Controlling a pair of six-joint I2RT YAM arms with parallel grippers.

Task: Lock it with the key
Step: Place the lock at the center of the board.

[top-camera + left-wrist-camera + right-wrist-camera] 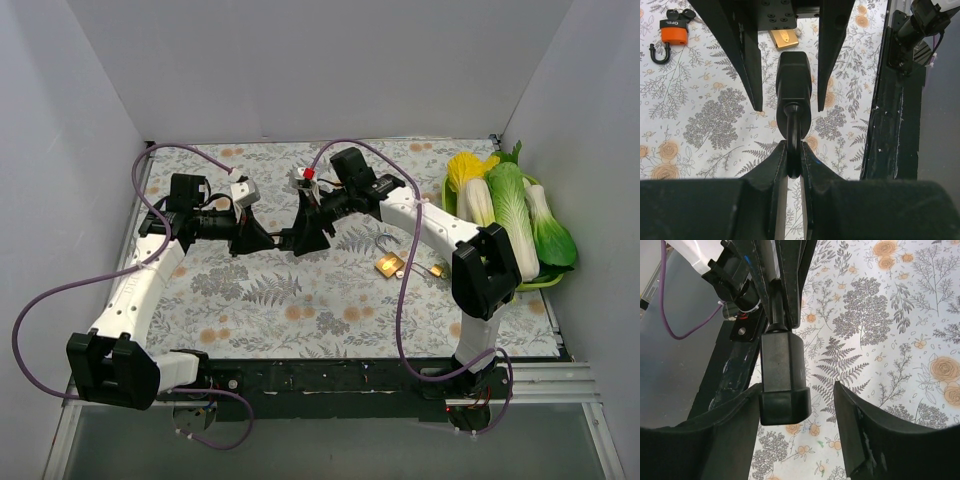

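Two lie beyond black padlock: brass padlock; orange padlock.

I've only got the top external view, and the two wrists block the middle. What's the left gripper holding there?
Observer: The left gripper is shut on the shackle of a black padlock.
Operator: Is the right gripper gripping it too?
Observer: No, the right gripper stands open around the padlock's body, with a clear gap on one side.
Operator: I can't find the key.
Observer: Black-headed keys lie at an orange padlock on the table, in the left wrist view.
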